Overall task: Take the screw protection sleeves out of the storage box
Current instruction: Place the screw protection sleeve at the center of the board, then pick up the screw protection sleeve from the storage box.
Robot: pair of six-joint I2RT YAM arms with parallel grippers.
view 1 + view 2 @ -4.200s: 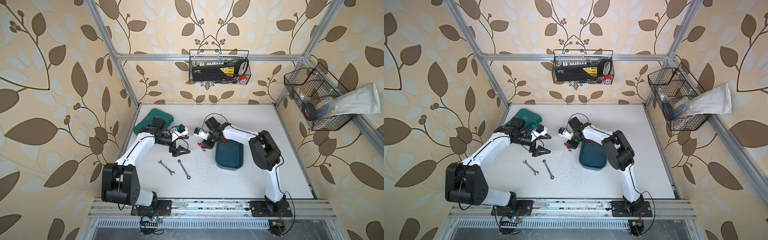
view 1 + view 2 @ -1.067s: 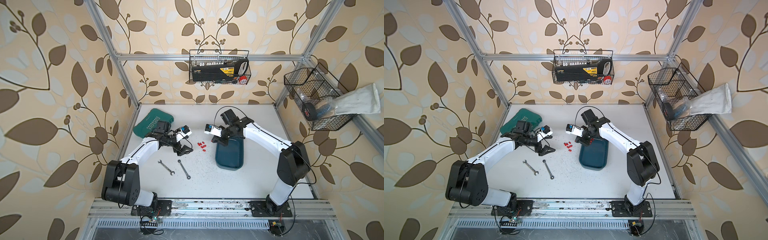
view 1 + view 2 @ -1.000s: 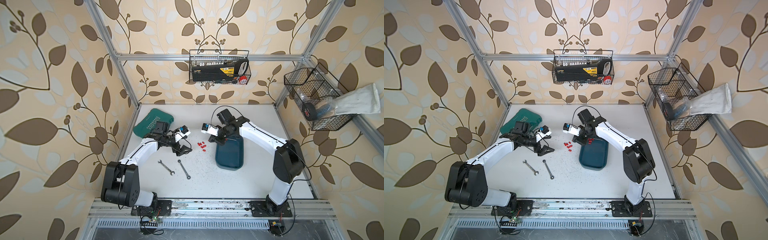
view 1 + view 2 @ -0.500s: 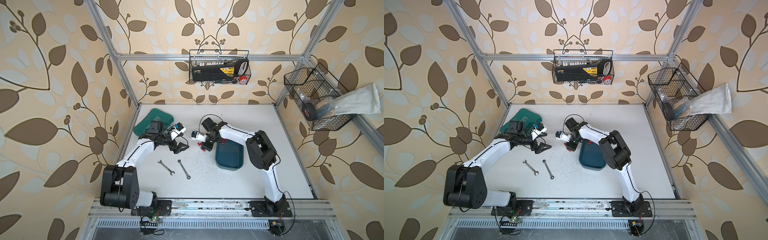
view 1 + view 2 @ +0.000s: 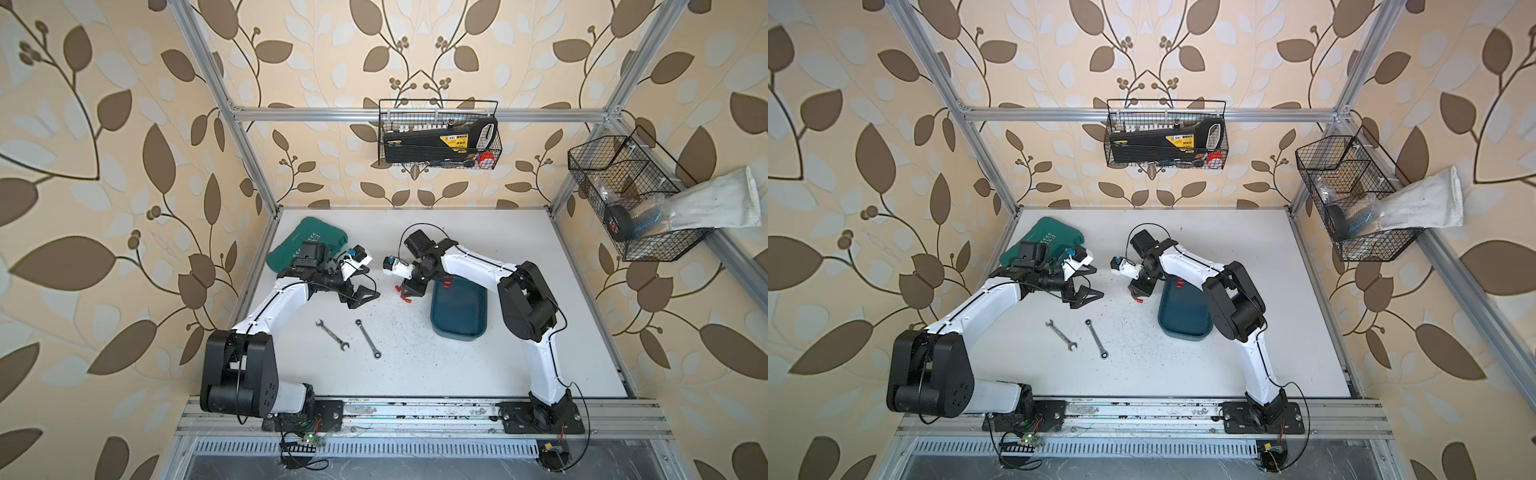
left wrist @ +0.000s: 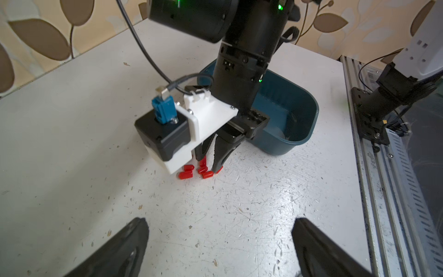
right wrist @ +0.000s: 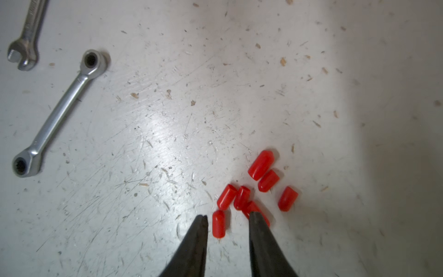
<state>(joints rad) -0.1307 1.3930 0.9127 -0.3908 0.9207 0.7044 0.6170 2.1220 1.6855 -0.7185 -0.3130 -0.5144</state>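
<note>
Right jaws: parted to a narrow gap, tips pointing down just above the scratched white desk (image 7: 143,144). I grip nothing.
Left jaws: spread wide and empty, held over the desk near my left arm (image 5: 286,299).
Screw protection sleeves: small bright red plastic caps (image 7: 260,165). Seven lie clustered on the desk at my right tips. One lies in the gap between the tips, and one finger (image 7: 263,239) partly covers another.
Storage box: shallow dark teal-blue plastic tray with rounded corners (image 6: 299,115), standing on the desk just beside the cluster.
Top views only: a few more red sleeves (image 5: 446,284) lie inside the far end of the storage box, next to my right arm (image 5: 473,266). In the left wrist view that arm hides this end.
Right wrist view only: the sleeve count. In the top views too: a silver ratchet ring wrench (image 7: 57,112) and a silver open-end wrench (image 7: 26,36), both well apart from the cluster.
Writing: the green plastic tool case (image 5: 1054,239) carries white lettering that is too small to read. The black carton with a yellow label (image 5: 457,141) sits in a black wire basket (image 5: 496,124), and its text is unreadable. The stamp on the open-end wrench is blurred.
</note>
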